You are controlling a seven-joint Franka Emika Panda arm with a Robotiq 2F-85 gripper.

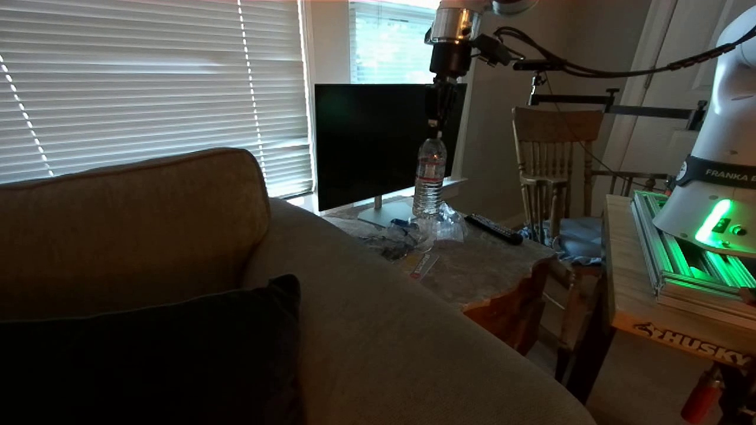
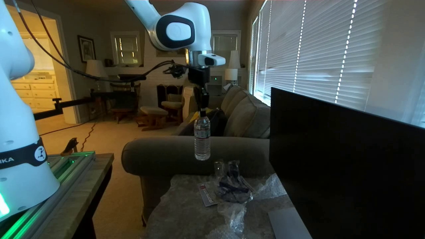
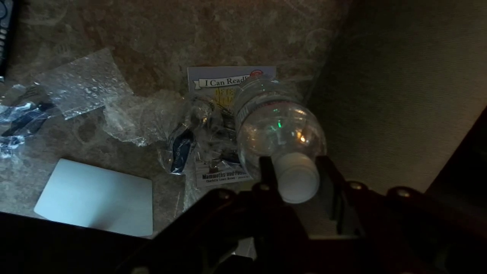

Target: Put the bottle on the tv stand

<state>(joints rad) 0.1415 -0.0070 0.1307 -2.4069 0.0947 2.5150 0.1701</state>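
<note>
In an exterior view, a clear ribbed plastic bottle point(image 2: 202, 142) is hanging from a black two-fingered gripper point(image 2: 203, 114), left of a black flat-screen TV point(image 2: 335, 159) and before a grey-brown fabric sofa point(image 2: 156, 156). The TV is standing on a mottled brown worktop point(image 2: 176, 215). Clear plastic packaging point(image 3: 190, 118) is lying there, near a long black remote point(image 1: 494, 228) and partly over a flat paper booklet point(image 3: 222, 78).

My gripper point(image 3: 296, 168) is black. The bottle point(image 1: 429, 192) is clear, with a white cap point(image 3: 298, 186) and a reddish band point(image 1: 430, 179) on its label. The tv stand point(image 3: 159, 28) is mottled on top, brownish-grey as far as I can judge in this dimness. The TV point(image 2: 332, 166) is black, its base point(image 3: 101, 198) pale blue-grey.
</note>
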